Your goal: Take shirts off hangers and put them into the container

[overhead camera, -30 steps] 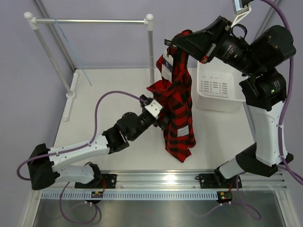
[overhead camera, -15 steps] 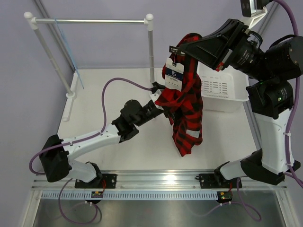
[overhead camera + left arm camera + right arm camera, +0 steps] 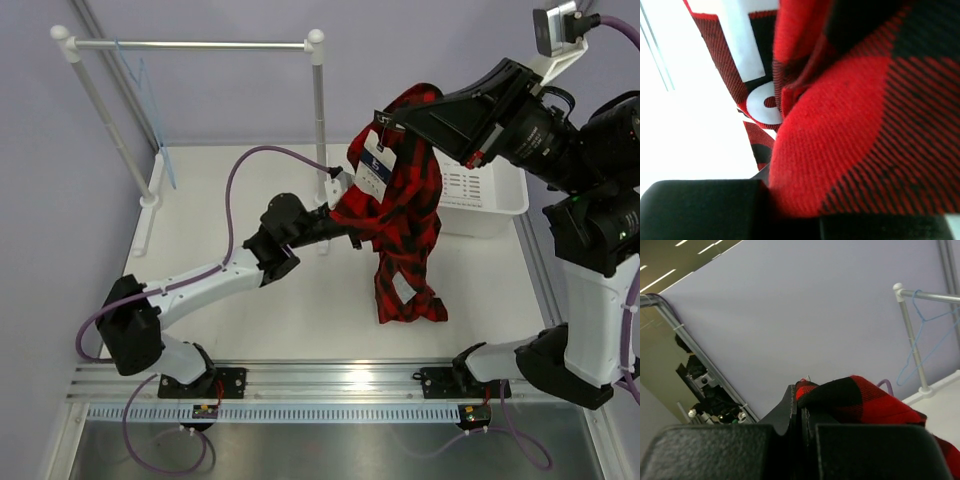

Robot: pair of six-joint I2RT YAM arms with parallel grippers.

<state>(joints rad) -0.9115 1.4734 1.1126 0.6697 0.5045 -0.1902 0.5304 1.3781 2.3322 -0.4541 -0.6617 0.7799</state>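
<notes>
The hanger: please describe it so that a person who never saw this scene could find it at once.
Find the white-and-silver clothes rack at the far left of the table. The hanger hangs from the left end of its top bar, with nothing on it. It is a thin light-blue wire triangle, unlike the rack's thick white posts.

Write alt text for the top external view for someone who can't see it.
The right gripper holds the red-and-black checked flannel shirt up by its top, near the white plastic tub, while the left gripper pinches a fold at its side. The light-blue wire hanger hangs bare on the white-and-silver rack, far left.
</notes>
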